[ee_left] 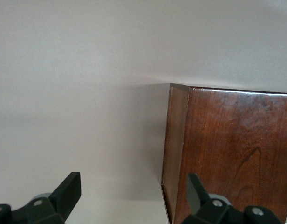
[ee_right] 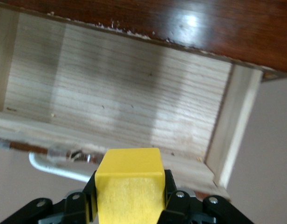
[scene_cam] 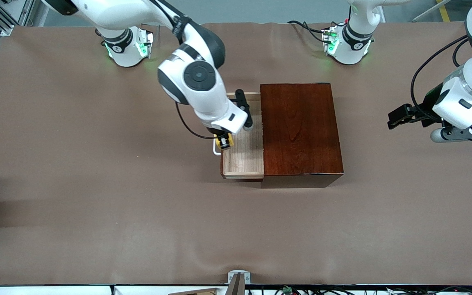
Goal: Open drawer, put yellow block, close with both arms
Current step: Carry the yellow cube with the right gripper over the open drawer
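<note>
Squarely between right hand fingers, yellow block, over drawer.

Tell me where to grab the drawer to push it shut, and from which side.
Take the white loop handle on the drawer front, coming from the right arm's end of the table. It stands clear of the front panel, so fingers can close around it. The right gripper holds the yellow block above it.

Wooden box sits at frame center, on the table. Drawer sticks out of it toward the right arm's end, pulled open, handle on its front. Right gripper holds the yellow block over the drawer's front edge. Left gripper hangs at frame right, well apart from the box.
</note>
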Robot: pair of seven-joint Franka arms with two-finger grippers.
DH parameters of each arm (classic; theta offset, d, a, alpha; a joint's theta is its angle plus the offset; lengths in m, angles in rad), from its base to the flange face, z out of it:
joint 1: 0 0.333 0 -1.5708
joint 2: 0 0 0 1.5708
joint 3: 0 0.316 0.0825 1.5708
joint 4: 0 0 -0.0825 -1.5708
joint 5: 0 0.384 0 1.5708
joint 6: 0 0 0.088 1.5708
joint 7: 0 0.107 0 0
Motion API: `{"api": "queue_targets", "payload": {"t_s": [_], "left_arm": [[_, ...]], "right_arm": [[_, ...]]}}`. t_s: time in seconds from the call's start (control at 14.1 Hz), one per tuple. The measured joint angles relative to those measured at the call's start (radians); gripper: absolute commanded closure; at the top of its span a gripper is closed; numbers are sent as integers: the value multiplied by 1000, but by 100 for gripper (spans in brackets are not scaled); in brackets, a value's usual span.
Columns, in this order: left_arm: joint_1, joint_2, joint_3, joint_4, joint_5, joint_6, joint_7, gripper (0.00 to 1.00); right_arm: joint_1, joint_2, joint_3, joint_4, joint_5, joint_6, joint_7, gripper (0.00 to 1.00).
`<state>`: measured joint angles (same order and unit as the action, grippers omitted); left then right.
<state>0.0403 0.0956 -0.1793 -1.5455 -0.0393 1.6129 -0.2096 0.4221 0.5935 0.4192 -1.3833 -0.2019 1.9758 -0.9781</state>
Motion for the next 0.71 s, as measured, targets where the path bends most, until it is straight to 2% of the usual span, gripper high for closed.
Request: {"api": "queue_targets", "payload": {"t_s": [0.14, 0.28, 0.71], "left_arm": [[0, 0, 0, 0, 0, 0, 0, 0], [0, 0, 0, 0, 0, 0, 0, 0], [0, 0, 0, 0, 0, 1, 0, 0]], "right_arm": [[89, 16, -69, 18, -4, 2, 38, 100], [144, 29, -103, 23, -4, 12, 68, 100], [181, 81, -114, 24, -24, 60, 124, 100]]}}
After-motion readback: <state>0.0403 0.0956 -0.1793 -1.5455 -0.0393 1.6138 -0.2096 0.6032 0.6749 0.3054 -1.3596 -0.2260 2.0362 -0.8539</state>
